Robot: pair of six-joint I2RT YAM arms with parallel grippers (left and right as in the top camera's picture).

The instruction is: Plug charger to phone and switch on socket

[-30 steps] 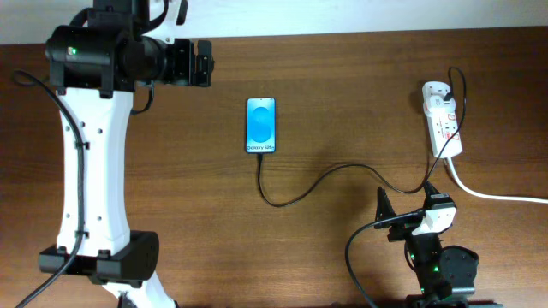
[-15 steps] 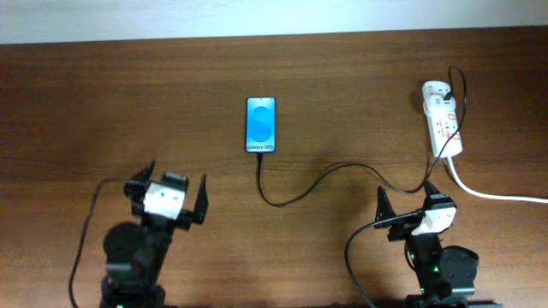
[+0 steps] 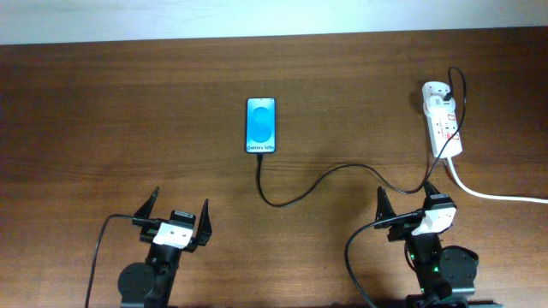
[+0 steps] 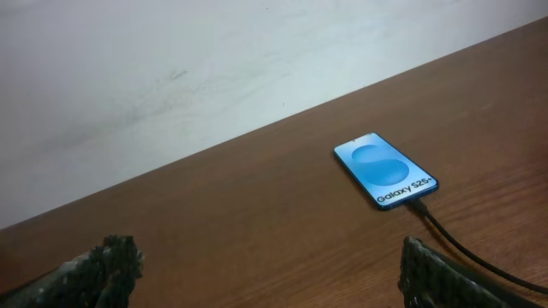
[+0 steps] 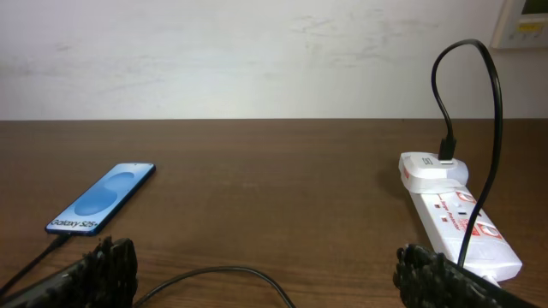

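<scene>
Overhead view places both tools at the near edge of the table [image 3: 128, 111]: the left gripper [image 3: 178, 207] at 7 o'clock and the right gripper [image 3: 404, 198] at 5 o'clock. Each has its fingers spread wide and holds nothing, and both wrist views show nothing gripped in the gap. Beyond them the charger [image 3: 325, 174] lies slack across the middle of the table in a loose curve. One end runs up to the near short edge of the phone [image 3: 261, 125], which lies flat with its screen up and lit blue, just toward 12 o'clock of centre. In the left wrist view the connector tip meets that edge with no visible gap, so the plugging step is judged complete, although full seating cannot be confirmed. Farthest out, at 2 o'clock, the socket [image 3: 443, 124] lies with its thick white cord [image 3: 492, 196] trailing off toward 3 o'clock, and the charger's other end stands plugged into its far outlet. The red switch marks are visible, but their position is too small to read. Switching on is therefore unverified and judged the outstanding step. Neither gripper is near the socket.
</scene>
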